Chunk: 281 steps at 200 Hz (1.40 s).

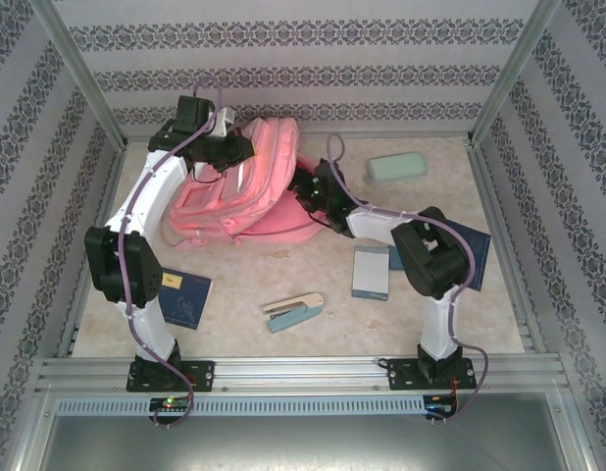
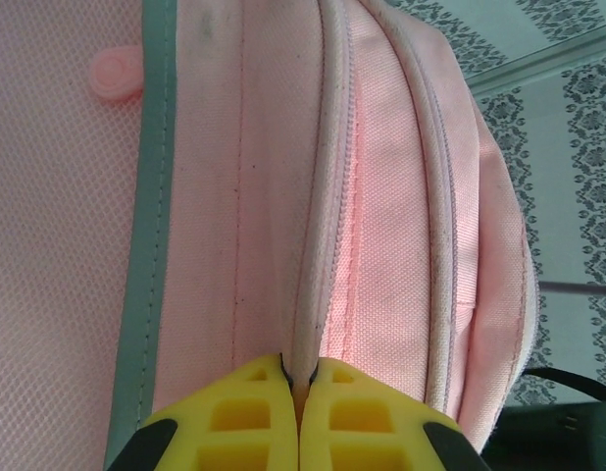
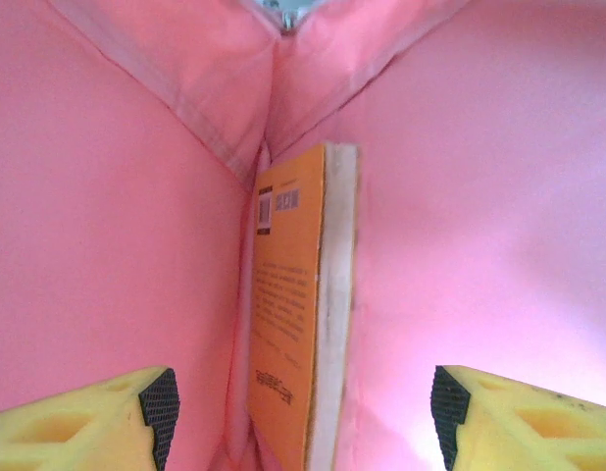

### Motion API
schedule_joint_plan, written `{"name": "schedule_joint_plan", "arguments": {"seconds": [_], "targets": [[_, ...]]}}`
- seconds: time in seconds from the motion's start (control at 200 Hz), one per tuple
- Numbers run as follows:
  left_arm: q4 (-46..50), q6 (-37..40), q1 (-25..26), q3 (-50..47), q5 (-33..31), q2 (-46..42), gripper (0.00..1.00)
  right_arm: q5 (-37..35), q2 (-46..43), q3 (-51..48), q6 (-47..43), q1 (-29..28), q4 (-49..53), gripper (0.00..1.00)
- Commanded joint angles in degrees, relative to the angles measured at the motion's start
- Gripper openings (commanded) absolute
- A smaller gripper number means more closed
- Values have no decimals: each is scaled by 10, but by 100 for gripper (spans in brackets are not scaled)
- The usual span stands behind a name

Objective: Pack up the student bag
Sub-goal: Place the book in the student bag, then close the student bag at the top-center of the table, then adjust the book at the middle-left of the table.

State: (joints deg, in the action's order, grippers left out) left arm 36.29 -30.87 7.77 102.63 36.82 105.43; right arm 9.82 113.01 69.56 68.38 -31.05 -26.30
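Observation:
The pink student bag (image 1: 239,191) lies at the back of the table, left of centre. My left gripper (image 1: 234,152) is at its upper edge. In the left wrist view that gripper (image 2: 300,378) is shut on the pale piping of the bag (image 2: 381,245) beside a zipper. My right gripper (image 1: 301,186) reaches into the bag's opening from the right. Inside, the right gripper (image 3: 303,407) stands open amid the pink lining (image 3: 107,245). An orange book (image 3: 288,314) stands on edge between the fingers (image 3: 77,422), touching neither.
A mint-green pencil case (image 1: 396,167) lies at the back right. A stapler (image 1: 293,312) and a light blue notebook (image 1: 371,272) lie in the middle. One dark blue book (image 1: 185,297) lies by the left arm, another (image 1: 475,250) under the right arm.

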Motion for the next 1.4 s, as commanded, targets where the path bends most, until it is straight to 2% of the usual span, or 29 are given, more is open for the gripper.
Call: {"name": "schedule_joint_plan", "arguments": {"seconds": [0.0, 0.155, 0.325, 0.42, 0.465, 0.56, 0.6, 0.689, 0.764, 0.854, 0.909, 0.954, 1.194, 1.264, 1.399], "targets": [[-53, 12, -11, -7, -16, 11, 0, -3, -69, -47, -41, 7, 0, 70], [-60, 6, -11, -21, -16, 19, 0, -18, -163, -114, -86, 17, 48, 69], [-67, 6, -10, -36, -10, 18, 0, -75, -290, -181, -146, 31, 158, 68], [-67, 10, -10, -49, -11, 17, 0, -76, -343, -209, -164, 52, 205, 69], [-66, 13, -9, -55, -10, 17, 6, -78, -363, -220, -174, 59, 224, 69], [-60, 16, -9, -71, -13, 15, 31, -83, -392, -235, -196, 58, 245, 69], [-57, 16, -9, -81, -19, 10, 39, -80, -397, -237, -199, 57, 250, 68], [-50, 13, -10, -111, -54, -13, 41, -75, -395, -234, -209, 44, 255, 68], [-40, 5, -12, -146, -106, -42, 54, -75, -384, -225, -217, 27, 257, 69], [-32, -5, -17, -192, -159, -88, 61, -73, -362, -204, -225, 4, 258, 69], [-31, -13, -22, -228, -189, -122, 62, -71, -346, -190, -230, -11, 257, 69], [-27, -24, -29, -259, -212, -148, 68, -68, -331, -176, -232, -21, 259, 69], [7, -82, -104, -424, -313, -286, 72, -49, -253, -102, -254, -74, 259, 69], [27, -99, -135, -463, -351, -305, 62, -39, -235, -87, -252, -80, 259, 69], [20, -117, -199, -522, -348, -318, 55, -27, -210, -60, -253, -93, 262, 69]]}}
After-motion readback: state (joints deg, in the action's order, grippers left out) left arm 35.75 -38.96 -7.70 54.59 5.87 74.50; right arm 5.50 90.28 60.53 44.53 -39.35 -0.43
